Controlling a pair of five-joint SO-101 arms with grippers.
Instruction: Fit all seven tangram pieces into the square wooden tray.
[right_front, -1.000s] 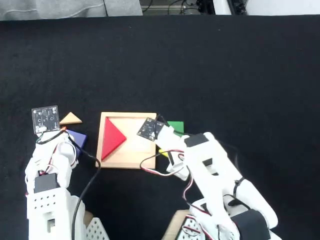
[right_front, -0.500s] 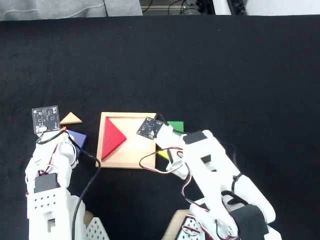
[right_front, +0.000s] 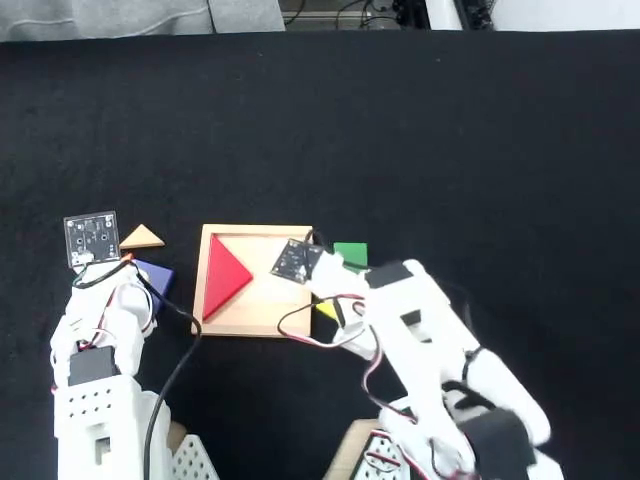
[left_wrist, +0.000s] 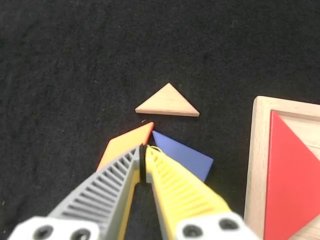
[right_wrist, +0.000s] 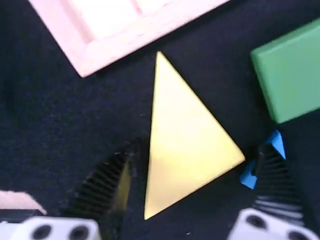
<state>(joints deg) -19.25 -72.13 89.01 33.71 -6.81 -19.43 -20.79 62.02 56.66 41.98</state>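
The square wooden tray holds a red triangle, which also shows in the left wrist view inside the tray. My left gripper is shut and empty, its tips over the gap between an orange piece and a blue piece. A plain wood triangle lies just beyond them. My right gripper is open and straddles a yellow triangle lying flat beside the tray rim. A green square lies close by, and a small blue piece peeks out by one finger.
Black cloth covers the table. The wood triangle, blue piece and left arm sit left of the tray. The green square, a sliver of the yellow triangle and the right arm sit to its right.
The right gripper has opened slightly wider. The left arm and the pieces have not moved.
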